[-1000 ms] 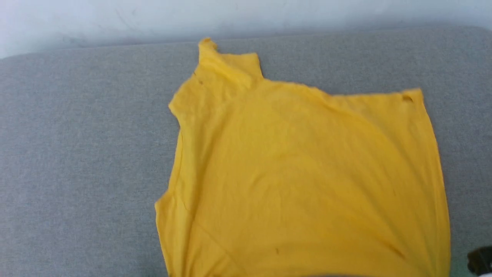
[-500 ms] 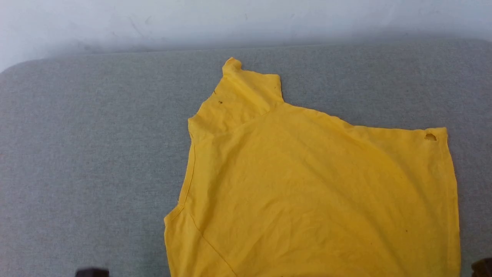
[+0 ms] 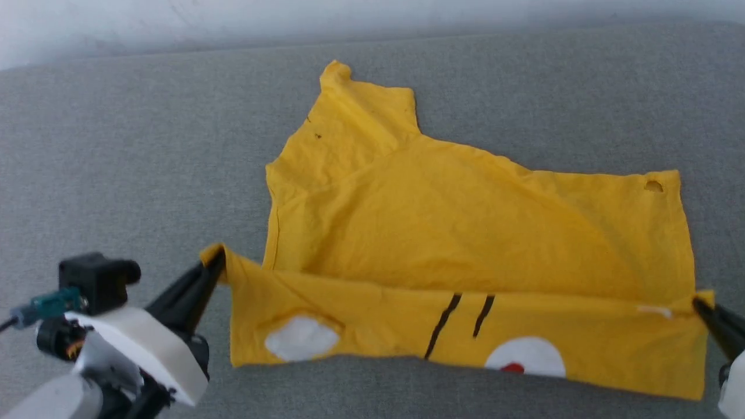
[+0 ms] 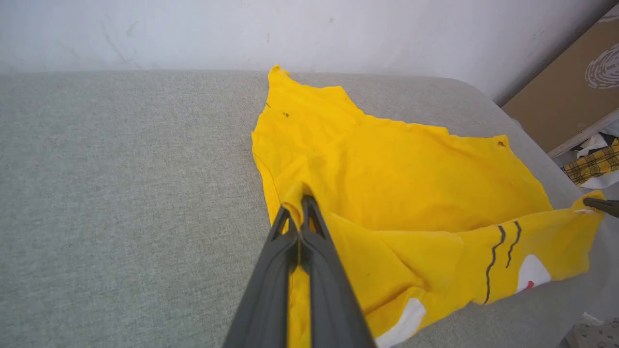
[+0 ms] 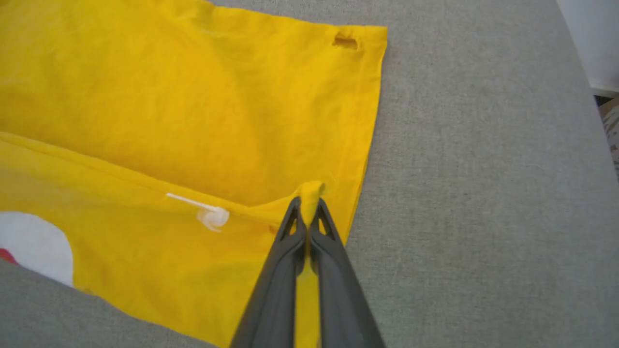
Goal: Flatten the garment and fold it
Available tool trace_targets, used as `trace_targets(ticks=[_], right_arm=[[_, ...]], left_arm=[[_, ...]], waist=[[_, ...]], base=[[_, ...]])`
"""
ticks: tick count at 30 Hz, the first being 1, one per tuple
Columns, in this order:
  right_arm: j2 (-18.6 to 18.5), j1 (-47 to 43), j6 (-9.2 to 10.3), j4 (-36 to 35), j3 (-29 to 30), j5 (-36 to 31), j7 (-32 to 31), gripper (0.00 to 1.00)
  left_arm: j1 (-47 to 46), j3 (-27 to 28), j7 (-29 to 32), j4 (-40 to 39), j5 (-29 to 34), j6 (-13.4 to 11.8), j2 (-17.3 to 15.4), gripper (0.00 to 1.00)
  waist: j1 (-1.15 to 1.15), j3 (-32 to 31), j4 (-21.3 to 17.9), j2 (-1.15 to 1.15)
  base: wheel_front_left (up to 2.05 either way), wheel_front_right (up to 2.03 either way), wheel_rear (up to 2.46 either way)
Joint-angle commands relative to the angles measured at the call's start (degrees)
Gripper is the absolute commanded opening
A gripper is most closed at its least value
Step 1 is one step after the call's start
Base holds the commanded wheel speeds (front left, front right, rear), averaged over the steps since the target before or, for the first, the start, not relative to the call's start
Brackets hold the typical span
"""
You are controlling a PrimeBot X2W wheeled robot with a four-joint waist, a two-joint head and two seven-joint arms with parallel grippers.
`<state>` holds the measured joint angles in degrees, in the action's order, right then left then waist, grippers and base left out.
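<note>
The yellow T-shirt garment (image 3: 465,233) lies spread on the grey cushion (image 3: 116,163), its near strip lifted and turned over so white patches, a red spot and two black lines (image 3: 463,317) show. A small hole (image 3: 653,186) sits near its far right corner. My left gripper (image 3: 215,262) is shut on the garment's near left corner (image 4: 300,193). At the right edge, my right gripper (image 3: 698,302) is shut on the near right corner (image 5: 309,191). The raised edge hangs stretched between the two grippers.
A pale wall (image 3: 349,17) runs behind the cushion. In the left wrist view a brown board (image 4: 570,92) and a plaid cloth (image 4: 595,164) sit past the cushion's right end. Bare grey cushion extends left of the garment.
The camera view has shifted. Both grippers have come into view holding the near corners, and the garment's near edge is now lifted and turned over, showing its printed side.
</note>
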<state>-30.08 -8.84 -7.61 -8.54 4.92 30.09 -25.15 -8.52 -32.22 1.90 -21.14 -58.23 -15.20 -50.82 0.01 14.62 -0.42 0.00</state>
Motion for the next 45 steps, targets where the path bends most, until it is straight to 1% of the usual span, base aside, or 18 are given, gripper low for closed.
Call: trace_targets(ticks=[1, 3, 6, 13, 18, 22, 23, 24, 25, 26, 29, 30, 33, 36, 37, 39, 42, 45], right_arm=[[-0.12, 1.34, 0.12, -0.14, 0.32, -0.62, 0.69, 0.0], [-0.13, 3.23, 0.12, 0.31, 0.54, -1.58, 2.02, 0.0], [0.01, 5.63, 0.12, 1.72, 0.1, -2.75, 3.52, 0.0], [0.61, 9.37, 0.12, 6.0, -3.99, -3.25, 4.93, 0.0], [0.53, 11.13, 0.12, 8.84, -5.99, -2.82, 6.11, 0.0], [0.58, 12.44, 0.12, 10.86, -6.84, -2.51, 7.15, 0.0], [0.62, 12.78, 0.12, 11.35, -6.96, -2.51, 7.38, 0.16], [0.69, 13.1, 0.12, 11.8, -7.07, -2.48, 7.59, 0.46], [0.77, 13.4, 0.12, 12.21, -7.14, -2.42, 7.77, 0.96], [0.82, 13.65, 0.12, 12.58, -7.19, -2.37, 7.95, 1.0], [1.15, 14.27, 0.12, 13.33, -6.79, -2.22, 8.86, 1.0], [1.3, 14.34, 0.12, 13.42, -6.51, -2.14, 9.15, 1.0], [1.93, 13.91, 0.12, 13.17, -5.08, -1.91, 10.07, 1.0], [2.9, 12.61, 0.12, 11.87, -2.71, -2.7, 11.51, 1.0], [2.9, 12.61, 0.12, 11.87, -2.71, -2.7, 11.51, 1.0], [4.29, 11.39, 0.12, 10.57, -0.38, -3.78, 12.91, 1.0], [7.26, 9.13, 0.12, 8.02, 3.21, -6.8, 15.39, 1.0], [11.41, 6.75, 0.12, 5.14, 6.49, -11.21, 18.22, 1.0]], left_arm=[[-1.74, 0.42, -0.55, 0.18, 0.92, 0.19, 0.23, 0.0], [-4.18, 0.7, -1.47, 0.99, 2.22, 0.51, 1.26, 0.0], [-6.68, 0.38, -2.33, 3.37, 3.03, 1.63, 3.03, 0.0], [-8.47, -2.34, -1.94, 12.64, 2.71, 4.68, 6.39, 0.0], [-9.82, -3.58, -3.06, 19.11, 3.36, 6.39, 8.67, 0.0], [-11.4, -4.04, -3.67, 22.67, 3.31, 7.43, 10.68, 0.0], [-11.78, -4.0, -3.87, 23.29, 3.13, 7.63, 11.21, 0.09], [-12.09, -3.82, -4.24, 23.8, 2.84, 7.78, 11.8, 0.26], [-12.34, -3.53, -4.7, 24.19, 2.46, 7.91, 12.39, 0.43], [-12.52, -3.19, -5.15, 24.43, 2.0, 8.04, 12.93, 0.61], [-12.61, -1.91, -6.75, 24.54, 0.63, 8.37, 14.03, 0.95], [-12.45, -1.45, -7.39, 24.37, 0.34, 8.39, 14.16, 1.0], [-11.3, 0.27, -10.06, 23.14, -0.27, 8.07, 14.18, 1.0], [-9.18, 2.36, -13.58, 20.79, 0.42, 6.61, 13.72, 1.0], [-9.18, 2.36, -13.58, 20.79, 0.42, 6.61, 13.72, 1.0], [-7.27, 4.31, -15.52, 18.66, 2.14, 4.83, 13.57, 1.0], [-3.24, 7.19, -16.66, 15.04, 6.43, 1.48, 13.92, 1.0], [1.32, 10.48, -16.84, 11.21, 12.56, -1.61, 16.19, 1.0]], waist=[[-0.01, 1.8, -1.2, 0.0], [-0.01, 2.92, -1.82, 0.0], [-0.01, 4.32, -2.67, 0.0], [-0.01, 6.26, -4.35, 0.0], [-0.01, 7.14, -4.57, 0.0], [-0.01, 7.96, -4.25, 0.0], [-0.01, 8.15, -4.13, 0.0], [-0.01, 8.28, -4.02, 0.0], [-0.01, 8.37, -3.92, 0.0], [-0.01, 8.41, -3.82, 0.0], [-0.01, 8.04, -3.55, 0.0], [-0.01, 7.74, -3.49, 0.0], [-0.01, 6.18, -3.3, 0.0], [-0.01, 4.33, -3.04, 0.0], [-0.01, 4.33, -3.04, 0.0], [-0.01, 3.08, -2.85, 0.0], [-0.01, 1.56, -2.45, 0.0], [-0.01, 0.52, -2.04, 0.0]], base=[[0.0, 0.0, 0.0], [0.0, 0.0, 0.0], [0.0, 0.0, 0.0], [0.0, 0.0, 0.0], [0.0, 0.0, 0.0], [0.0, 0.0, 0.0], [0.0, 0.0, 0.0], [0.0, 0.0, 0.0], [0.0, 0.0, 0.0], [0.0, 0.0, 0.0], [0.0, 0.0, 0.0], [0.0, 0.0, 0.0], [0.0, 0.0, 0.0], [0.0, 0.0, 0.0], [0.0, 0.0, 0.0], [0.0, 0.0, 0.0], [0.0, 0.0, 0.0], [0.0, 0.0, 0.0]])
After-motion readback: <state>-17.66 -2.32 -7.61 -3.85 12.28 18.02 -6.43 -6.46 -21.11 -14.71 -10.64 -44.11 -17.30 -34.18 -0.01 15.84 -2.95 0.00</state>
